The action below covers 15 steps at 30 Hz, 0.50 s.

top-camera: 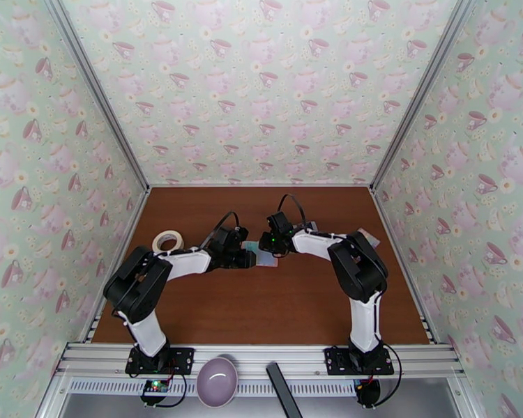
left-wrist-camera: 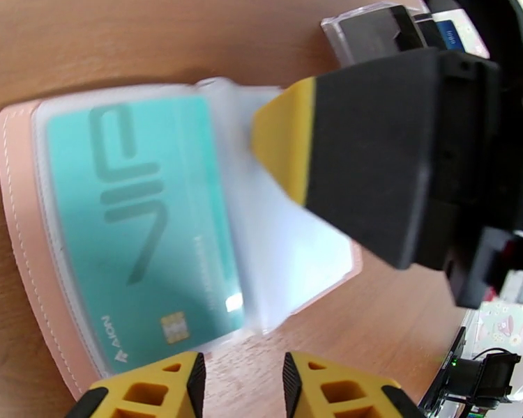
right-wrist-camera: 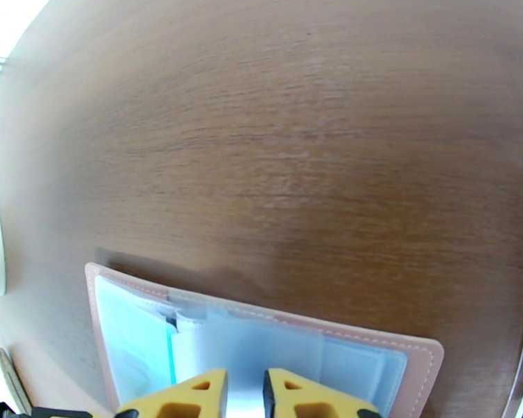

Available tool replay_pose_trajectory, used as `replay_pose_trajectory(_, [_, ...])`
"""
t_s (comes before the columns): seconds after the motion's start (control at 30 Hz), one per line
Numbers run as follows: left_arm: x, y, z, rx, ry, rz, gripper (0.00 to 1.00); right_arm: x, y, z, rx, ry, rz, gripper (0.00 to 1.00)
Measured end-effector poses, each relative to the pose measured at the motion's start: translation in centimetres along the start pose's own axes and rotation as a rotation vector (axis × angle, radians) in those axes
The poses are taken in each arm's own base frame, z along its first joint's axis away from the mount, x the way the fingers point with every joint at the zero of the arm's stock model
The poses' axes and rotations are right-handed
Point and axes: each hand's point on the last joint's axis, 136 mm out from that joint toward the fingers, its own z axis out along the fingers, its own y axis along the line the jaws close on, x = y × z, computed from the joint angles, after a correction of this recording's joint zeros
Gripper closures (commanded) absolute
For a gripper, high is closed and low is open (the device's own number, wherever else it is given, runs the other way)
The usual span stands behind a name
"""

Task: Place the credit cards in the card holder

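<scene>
card holder (left-wrist-camera: 17, 224): pink stitched cover (teal card (left-wrist-camera: 136, 224) inside) | right claw (right-wrist-camera: 245, 379): pinching clear pocket (left-wrist-camera: 296, 252) | left claw (left-wrist-camera: 242, 365): slightly apart, empty

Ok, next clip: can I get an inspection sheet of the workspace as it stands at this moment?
Surface: brown wood table, no spills seen.
Job's things: card holder lies open, with a teal card in a clear pocket; dark cards sit in a clear case beyond it.
Clutter: tape roll on the table; purple bowl and black bar at the front rail.
Grippers: left gripper slightly open and empty at the holder's edge; right gripper pinches a clear pocket leaf.
Cables: black cables loop over each wrist.
Surroundings: teacup wallpaper, metal frame.
</scene>
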Motion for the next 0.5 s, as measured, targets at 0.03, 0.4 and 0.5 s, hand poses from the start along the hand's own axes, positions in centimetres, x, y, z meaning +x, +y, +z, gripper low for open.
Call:
replay_pose_trajectory(0.03, [-0.1, 0.0, 0.0, 0.0, -0.001, 0.001, 0.64, 0.0, 0.1, 0.0, -0.005, 0.001, 0.003, 0.78])
replay_pose_trajectory(0.4, [-1.5, -0.1, 0.3, -0.015, -0.038, 0.043, 0.65, 0.5, 1.0, 0.2, -0.083, 0.02, 0.055, 0.78])
replay_pose_trajectory(0.5, [-0.9, 0.6, 0.9, -0.038, -0.018, 0.038, 0.65, 0.6, 1.2, 0.3, -0.097, 0.024, 0.064, 0.78])
